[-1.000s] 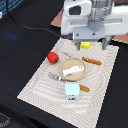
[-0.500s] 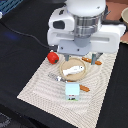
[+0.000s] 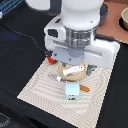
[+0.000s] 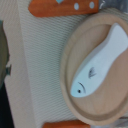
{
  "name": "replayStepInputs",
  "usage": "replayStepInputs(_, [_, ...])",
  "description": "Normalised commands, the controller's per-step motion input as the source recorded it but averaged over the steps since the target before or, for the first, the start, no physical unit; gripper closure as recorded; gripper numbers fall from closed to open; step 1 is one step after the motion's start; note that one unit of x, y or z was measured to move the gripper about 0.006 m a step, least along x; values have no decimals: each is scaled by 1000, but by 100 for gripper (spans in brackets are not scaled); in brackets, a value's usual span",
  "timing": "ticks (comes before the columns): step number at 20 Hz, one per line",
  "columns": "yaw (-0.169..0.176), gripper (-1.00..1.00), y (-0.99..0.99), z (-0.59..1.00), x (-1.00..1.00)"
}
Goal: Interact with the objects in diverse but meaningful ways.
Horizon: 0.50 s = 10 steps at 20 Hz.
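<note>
Exterior view: a white robot arm fills the upper middle of the picture, its broad wrist housing hanging low over a striped cloth placemat (image 3: 42, 82) laid on a dark table. Directly under the housing sits a tan round plate (image 3: 64, 71), only partly visible. On the plate lies a white toy fish (image 3: 73, 69), a long flat piece. The gripper's fingers show beneath the housing, with the jaws partly open. Toward the camera from the plate, just beside it, stands a small pale blue carton (image 3: 73, 91). An orange-handled utensil (image 3: 85, 88) lies beside the carton. A sliver of a shiny red vegetable (image 3: 49, 58) peeks out beyond the plate, at the placemat's left edge, mostly covered by the arm.

Wrist view: the camera looks straight down at the plate (image 4: 75, 107), which takes up most of the picture. The fish (image 4: 97, 62) lies diagonally across it, with a drawn eye and gill mark near its rounded head. An orange wooden handle with pale rivets (image 4: 62, 7) lies on the placemat (image 4: 35, 70) just beside the plate, another orange piece (image 4: 65, 124) on the opposite side. A fingertip shows at the left edge; the jaws are partly open. The arm's position squarely above the fish suggests the fish is its likely target.
</note>
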Motion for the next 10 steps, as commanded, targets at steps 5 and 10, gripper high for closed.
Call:
replayStepInputs(5, [89, -100, -442, 84, 234])
replayStepInputs(10, [79, -100, -393, 44, 41])
